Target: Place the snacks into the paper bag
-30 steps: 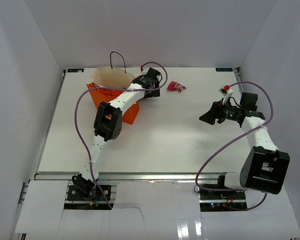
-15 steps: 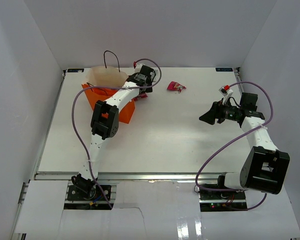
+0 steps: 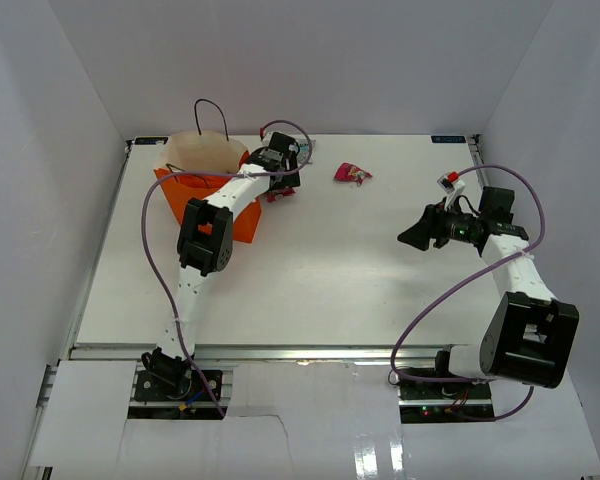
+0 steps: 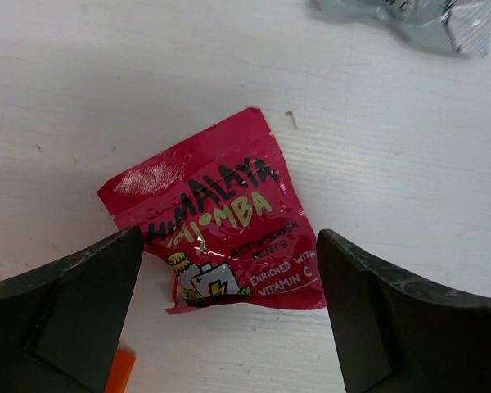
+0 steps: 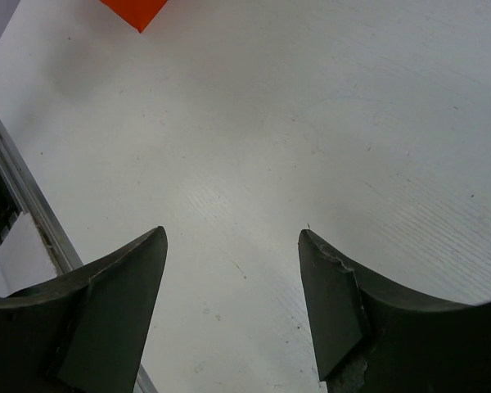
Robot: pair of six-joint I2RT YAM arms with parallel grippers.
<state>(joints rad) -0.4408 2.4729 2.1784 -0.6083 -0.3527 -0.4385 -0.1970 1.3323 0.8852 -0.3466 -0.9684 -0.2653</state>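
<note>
Left gripper (image 4: 227,246) jaws wide apart, straddling red mint packet (image 4: 217,209) lying flat on table (image 3: 330,270) beside orange paper bag (image 3: 242,226); packet not yet gripped. Silvery packet (image 4: 409,16) and magenta packet (image 3: 352,173) also outside bag. Right gripper (image 3: 417,235) parted, empty. Bag contents unseen.

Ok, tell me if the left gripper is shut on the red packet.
No, the left gripper stands open, the red packet lying loose between its fingers.
</note>
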